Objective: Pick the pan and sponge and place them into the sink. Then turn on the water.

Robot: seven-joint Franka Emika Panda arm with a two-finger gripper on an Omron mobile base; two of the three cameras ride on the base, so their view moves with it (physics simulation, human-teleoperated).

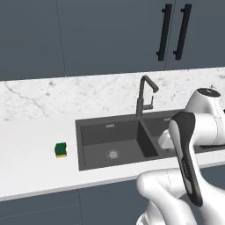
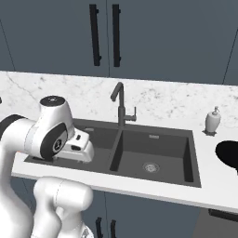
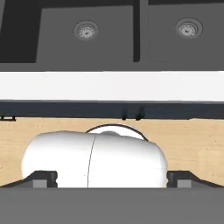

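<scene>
White marble bench, both objects unpicked: sponge at nine o'clock of the sink, pan opposite. Claw released, empty; next, I'd judge, reach one.

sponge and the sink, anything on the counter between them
No, in the left base view the white counter between the sponge and the sink is bare.

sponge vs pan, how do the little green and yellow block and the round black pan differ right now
The small rectangular green-over-yellow sponge lies on the white counter left of the dark grey double-basin sink; the round black pan lies on the counter to the sink's right.
The sponge shows whole; the pan is cut off by the picture's edge.
The sponge is far smaller than the pan.
Both are outside the sink, untouched.
</scene>
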